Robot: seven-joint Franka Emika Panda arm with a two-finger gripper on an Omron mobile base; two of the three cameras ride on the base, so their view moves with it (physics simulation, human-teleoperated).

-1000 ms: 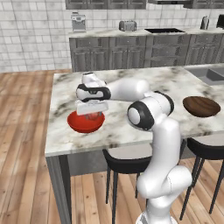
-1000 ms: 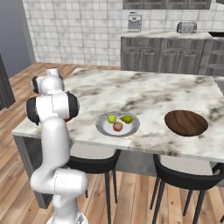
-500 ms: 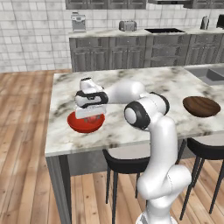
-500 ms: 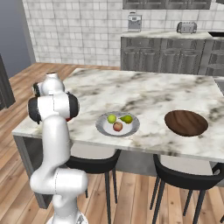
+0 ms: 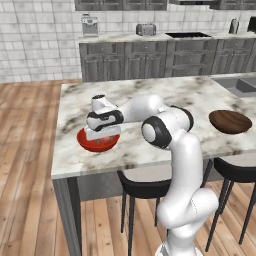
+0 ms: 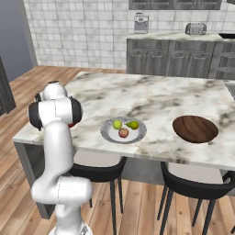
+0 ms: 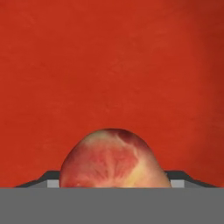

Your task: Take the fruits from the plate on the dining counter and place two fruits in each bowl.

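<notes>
Hand sunk lower into glossy red rounded bowl (image 5: 98,141) on white marble dining counter (image 5: 150,95) since earlier frame. Two-finger gripper (image 5: 102,136) clamped on reddish round fruit (image 7: 114,159). Fruit light, firm, smooth, likely slippery; hold across widest middle. Grey-rimmed white plate (image 6: 111,136) holds three fruits.

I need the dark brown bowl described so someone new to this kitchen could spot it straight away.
Start at the dining counter, the big marble-topped island. On it lies the plate with three fruits; the dark brown bowl sits apart to its right in the right base view. It is shallow, wooden-looking and empty, unlike the glossy red bowl under the gripper.
</notes>
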